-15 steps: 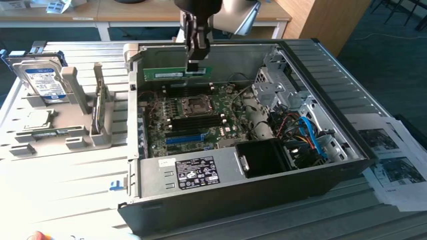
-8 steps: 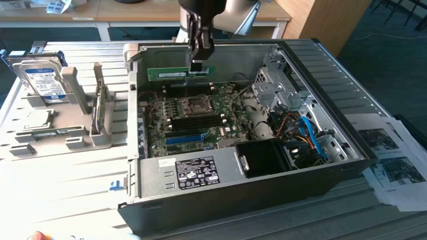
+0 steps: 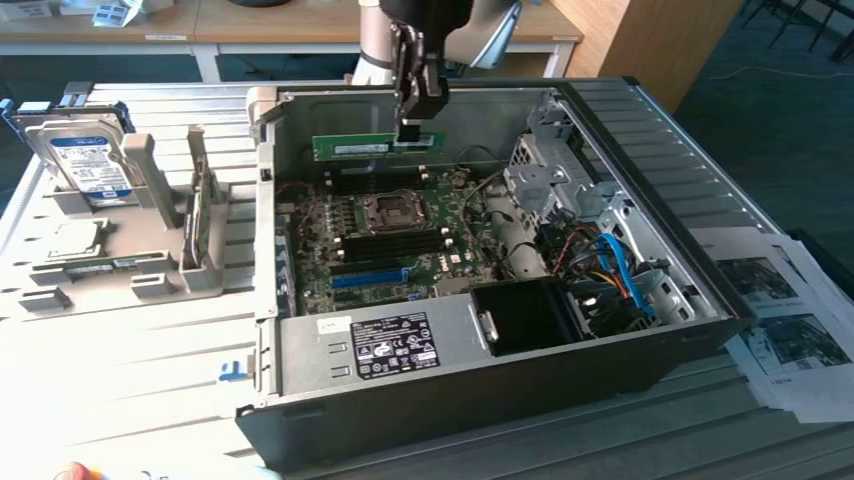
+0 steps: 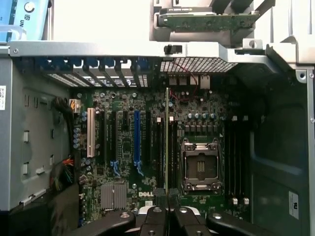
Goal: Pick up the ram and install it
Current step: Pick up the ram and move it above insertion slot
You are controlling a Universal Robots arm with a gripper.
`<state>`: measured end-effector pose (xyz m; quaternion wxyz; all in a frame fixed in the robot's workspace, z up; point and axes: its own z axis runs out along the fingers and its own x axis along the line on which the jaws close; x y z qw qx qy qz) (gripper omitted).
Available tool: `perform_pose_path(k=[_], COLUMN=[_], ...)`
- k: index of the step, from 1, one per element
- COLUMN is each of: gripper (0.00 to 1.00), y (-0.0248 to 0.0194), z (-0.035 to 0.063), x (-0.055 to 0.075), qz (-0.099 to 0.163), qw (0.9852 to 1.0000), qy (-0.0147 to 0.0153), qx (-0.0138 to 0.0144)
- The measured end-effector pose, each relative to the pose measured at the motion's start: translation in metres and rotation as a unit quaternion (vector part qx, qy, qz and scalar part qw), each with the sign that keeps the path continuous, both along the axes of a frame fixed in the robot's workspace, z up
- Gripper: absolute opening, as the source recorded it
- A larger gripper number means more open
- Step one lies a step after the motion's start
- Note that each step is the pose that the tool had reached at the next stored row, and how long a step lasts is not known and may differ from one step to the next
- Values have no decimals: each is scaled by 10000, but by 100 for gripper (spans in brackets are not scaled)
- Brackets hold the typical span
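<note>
My gripper is shut on the ram, a long green stick held level by one end. It hangs above the motherboard inside the open computer case, near the case's far wall. The wrist view shows the ram edge-on as a thin line. It runs out from between my fingertips over the dark memory slots beside the processor socket. The ram stays above the board, apart from the slots.
A long blue slot lies near the board's front. A black shroud and blue cables fill the case's right side. On the exterior view's left, a grey holder carries a hard drive. Papers lie on the right.
</note>
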<state>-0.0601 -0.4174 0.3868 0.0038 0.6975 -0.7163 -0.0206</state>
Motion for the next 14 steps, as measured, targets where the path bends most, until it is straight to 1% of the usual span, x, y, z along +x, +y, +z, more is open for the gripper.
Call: perform_pose_path(k=[1,6,14], gripper=[12,12,12], y=[0,0,0], z=[0,-1,-38], x=[16,18,20], qz=[0,-1,-1], qw=[10000,10000,10000], qy=[0,0,0], qx=[0,1,0])
